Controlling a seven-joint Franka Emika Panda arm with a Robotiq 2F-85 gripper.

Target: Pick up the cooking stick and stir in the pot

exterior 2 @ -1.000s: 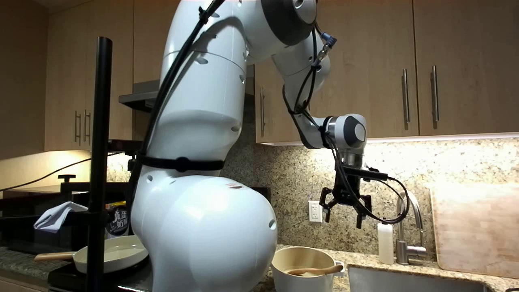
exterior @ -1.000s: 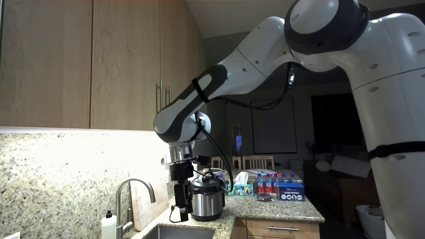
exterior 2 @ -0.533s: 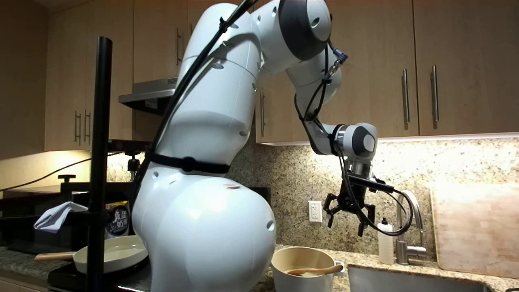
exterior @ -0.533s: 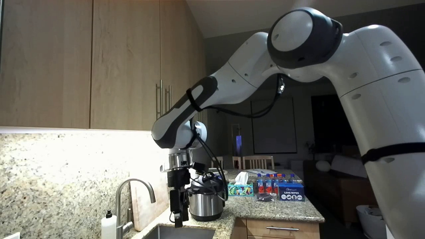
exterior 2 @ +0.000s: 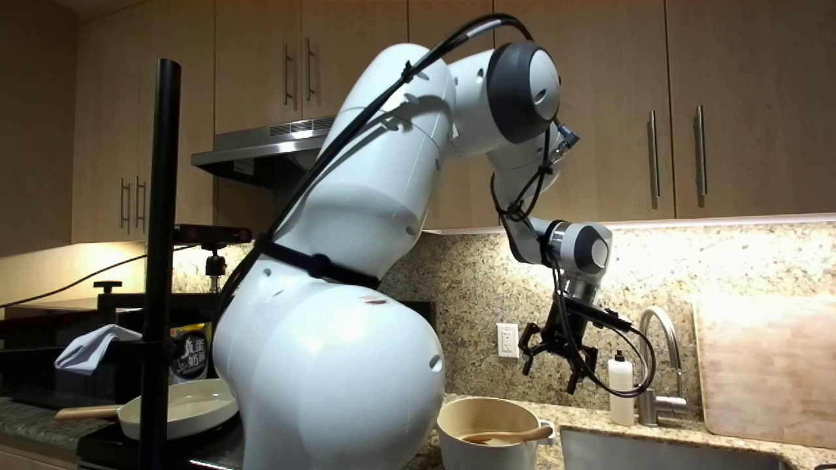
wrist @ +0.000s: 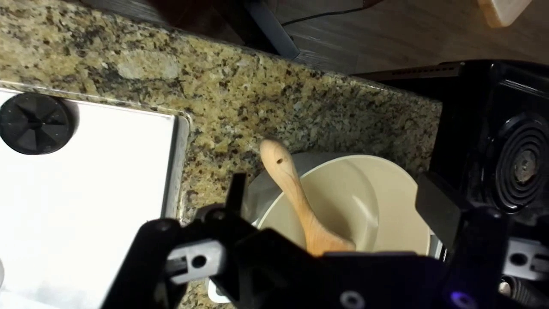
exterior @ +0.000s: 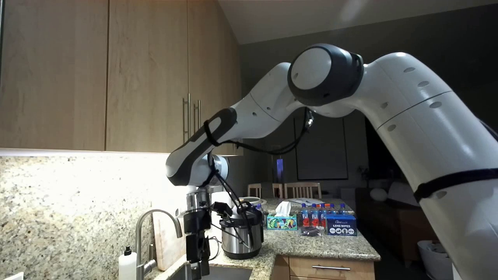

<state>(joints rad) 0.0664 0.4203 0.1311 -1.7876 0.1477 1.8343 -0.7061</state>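
Observation:
The cooking stick is a wooden spatula (exterior 2: pixel 509 435) lying in a white pot (exterior 2: pixel 480 457) with a cream inside. In the wrist view the stick (wrist: pixel 295 193) leans over the rim of the pot (wrist: pixel 392 197), its handle end sticking out on the sink side. Its wide end is partly hidden by the gripper body. My gripper (exterior 2: pixel 550 380) is open and empty, above and to the right of the pot in an exterior view. In the wrist view the fingers of the gripper (wrist: pixel 337 199) stand apart either side of the pot. The gripper also shows in an exterior view (exterior: pixel 198 271).
The sink (wrist: pixel 107 180) is beside the pot, with a faucet (exterior 2: pixel 669 346), soap bottle (exterior 2: pixel 620 391) and cutting board (exterior 2: pixel 764 365) behind. The stove burner (wrist: pixel 525 165) lies on the pot's other side. A silver electric cooker (exterior: pixel 237 239) stands beyond the sink.
The arm has reached forward and lowered; the gripper has come down and now tilts slightly. It stays open. The stick and pot have not moved.

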